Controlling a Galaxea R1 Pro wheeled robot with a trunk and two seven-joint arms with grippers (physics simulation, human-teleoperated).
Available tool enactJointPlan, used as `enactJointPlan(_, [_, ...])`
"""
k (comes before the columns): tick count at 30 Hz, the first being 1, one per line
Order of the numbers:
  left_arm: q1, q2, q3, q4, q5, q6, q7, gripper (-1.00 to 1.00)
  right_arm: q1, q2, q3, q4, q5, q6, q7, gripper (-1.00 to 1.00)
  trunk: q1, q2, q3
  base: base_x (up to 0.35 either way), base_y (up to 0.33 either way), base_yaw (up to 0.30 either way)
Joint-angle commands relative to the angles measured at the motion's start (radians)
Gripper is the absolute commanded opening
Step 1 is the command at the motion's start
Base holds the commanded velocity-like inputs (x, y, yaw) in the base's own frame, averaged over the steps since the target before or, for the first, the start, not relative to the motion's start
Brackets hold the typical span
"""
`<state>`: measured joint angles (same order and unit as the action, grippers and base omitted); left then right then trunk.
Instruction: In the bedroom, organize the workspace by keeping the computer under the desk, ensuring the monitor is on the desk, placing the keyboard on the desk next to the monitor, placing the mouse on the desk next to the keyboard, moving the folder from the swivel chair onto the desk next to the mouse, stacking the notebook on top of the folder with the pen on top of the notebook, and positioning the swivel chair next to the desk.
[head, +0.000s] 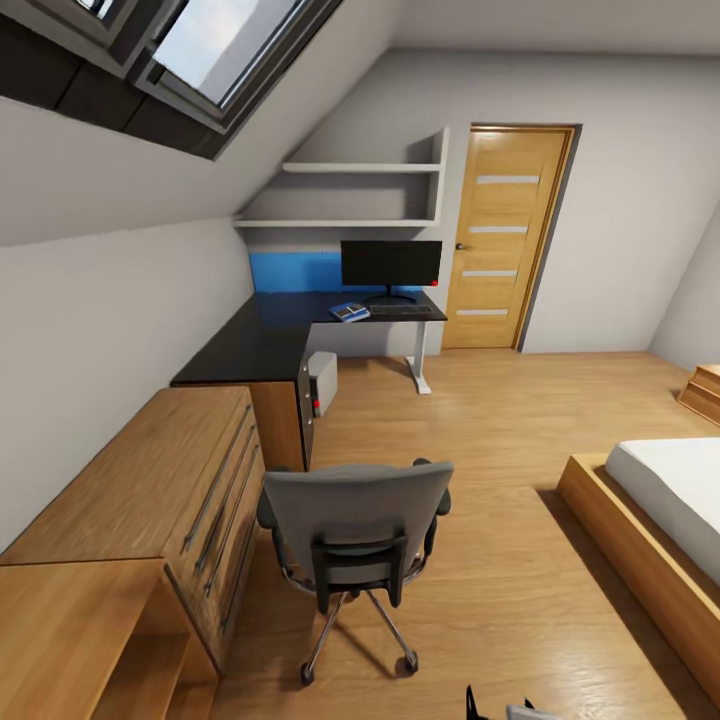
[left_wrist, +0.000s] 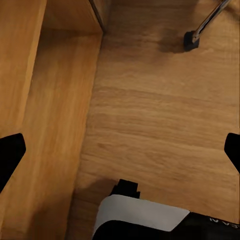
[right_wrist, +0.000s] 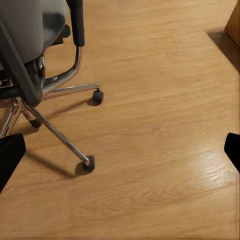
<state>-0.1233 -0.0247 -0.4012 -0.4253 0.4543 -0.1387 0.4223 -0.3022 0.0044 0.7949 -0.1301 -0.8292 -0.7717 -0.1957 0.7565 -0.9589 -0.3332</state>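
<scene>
Head camera high behind the swivel chair (head: 355, 525), deskward; wrist cameras low, floorward, sharing its castors.

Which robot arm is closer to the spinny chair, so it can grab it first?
Probably the right. The right gripper looks open over the floor, with the swivel chair base and castors close by in its wrist view. The left gripper, also open, sits by the light-wood drawer chest, with one castor farther off.

Hardly any lettering can be read here. The one trace is a few pale letters on the robot's black body panel (left_wrist: 210, 226), lower right of the left wrist view, cut off at the frame edge and too small to make out.
</scene>
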Motion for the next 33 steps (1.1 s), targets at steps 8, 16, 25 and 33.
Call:
enactJointPlan(8, [-0.001, 0.006, -0.008, 0.015, 0.013, -0.076, 0.007, 1.00, -0.002, 0.008, 0.015, 0.008, -0.002, 0.000, -0.004, 1.00, 0.031, -0.057, -0.026, 0.000, 0.000, 0.000])
enactJointPlan(16, [-0.001, 0.003, -0.010, 0.017, 0.013, -0.078, 0.007, 1.00, -0.002, 0.010, 0.016, 0.007, -0.004, 0.005, -0.004, 1.00, 0.062, -0.113, -0.051, 0.000, 0.000, 0.000])
enactJointPlan(25, [-0.001, 0.002, -0.011, 0.022, 0.013, -0.078, 0.007, 1.00, -0.002, 0.016, 0.016, 0.007, -0.004, 0.008, -0.004, 1.00, 0.096, -0.176, -0.080, 0.000, 0.000, 0.000])
enactJointPlan(33, [-0.001, 0.002, -0.011, 0.023, 0.012, -0.077, 0.007, 1.00, -0.002, 0.016, 0.016, 0.007, -0.004, 0.008, -0.004, 1.00, 0.127, -0.232, -0.105, 0.000, 0.000, 0.000])
